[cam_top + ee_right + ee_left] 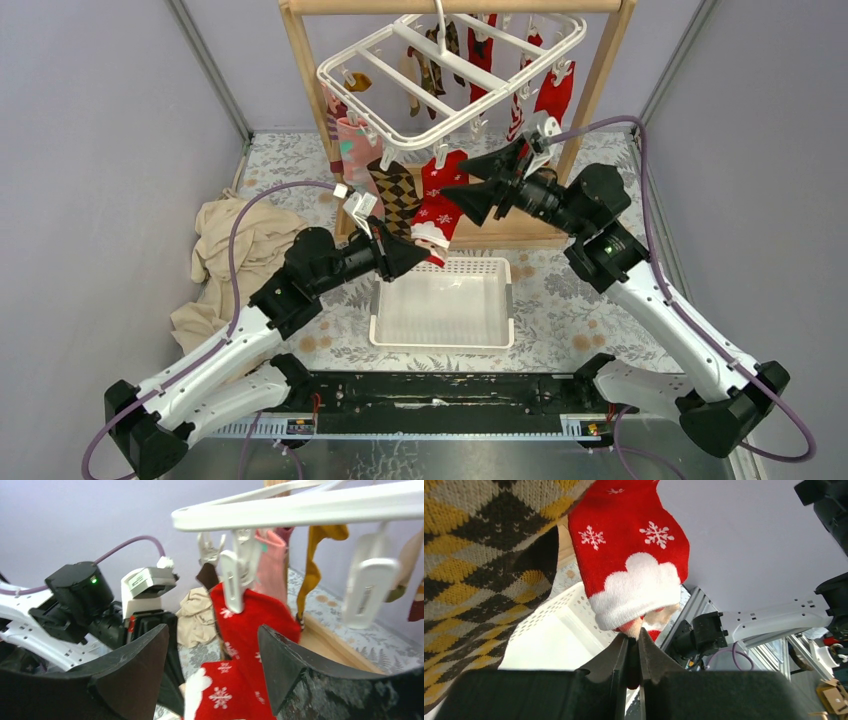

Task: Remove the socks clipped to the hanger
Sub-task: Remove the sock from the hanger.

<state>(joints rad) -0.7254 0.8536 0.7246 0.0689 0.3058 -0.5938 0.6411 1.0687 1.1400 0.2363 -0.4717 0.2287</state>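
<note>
Red snowflake sock point(629, 555): hung below front rail of hanger point(300, 509), top held in white clip point(234, 582). Toe end pinched betw. L jaws, closed to a narrow gap. R jaws spread wide, either side of same sock just under hanger clip, gripping nothing. Argyle sock point(398, 195) clipped on same hanger rail, adj. White basket point(440, 344) on bench below hanger.
</note>
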